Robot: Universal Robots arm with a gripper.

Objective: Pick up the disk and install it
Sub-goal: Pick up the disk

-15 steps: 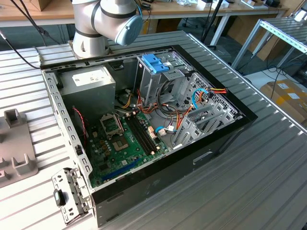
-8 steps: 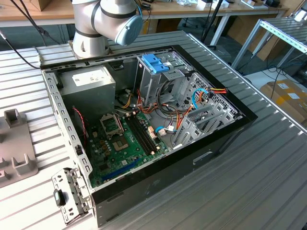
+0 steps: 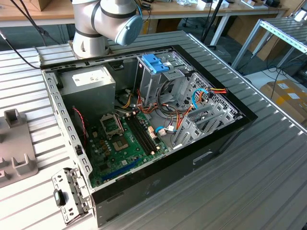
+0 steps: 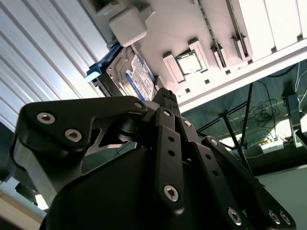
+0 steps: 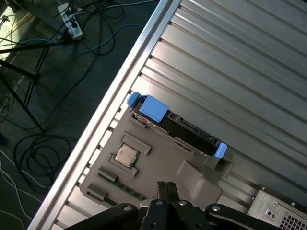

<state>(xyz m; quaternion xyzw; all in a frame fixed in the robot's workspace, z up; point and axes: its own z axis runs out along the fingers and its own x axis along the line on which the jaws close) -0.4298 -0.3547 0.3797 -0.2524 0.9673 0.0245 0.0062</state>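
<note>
Black gripper (image 5: 166, 185) sits nearest in both wrist views, fingers pressed together with nothing between them. It hangs over a tan plastic tray (image 5: 158, 175) and touches neither the tray nor anything on it.

Just past the fingertips on the tray, a square processor chip (image 5: 127, 155) lies flat in its own pocket.

Beyond that is the disk (image 5: 187, 132), standing on its long edge in a slot along the tray's far side. It has a dark body, with light blue carrier showing at both ends. It's well clear of the gripper and not gripped. In the second wrist view the disk (image 4: 139, 79) shows its labelled face, with the gripper (image 4: 165, 97) below it in frame.

The tray rests on a ribbed aluminium table (image 5: 240, 57). Past the table edge, loose cables (image 5: 72, 76) trail across a dark floor.

Exterior view — the tray (image 3: 17, 143) is at the exterior view's left edge. The open computer case (image 3: 168, 179) lies on its side mid-table, near the tray but apart from it. Inside are a green motherboard (image 3: 124, 143) and a grey drive cage (image 3: 158, 84) with a blue latch piece (image 3: 156, 62) on top. Furthest back is the arm (image 3: 103, 21), grey with a blue cap, behind the case.
</note>
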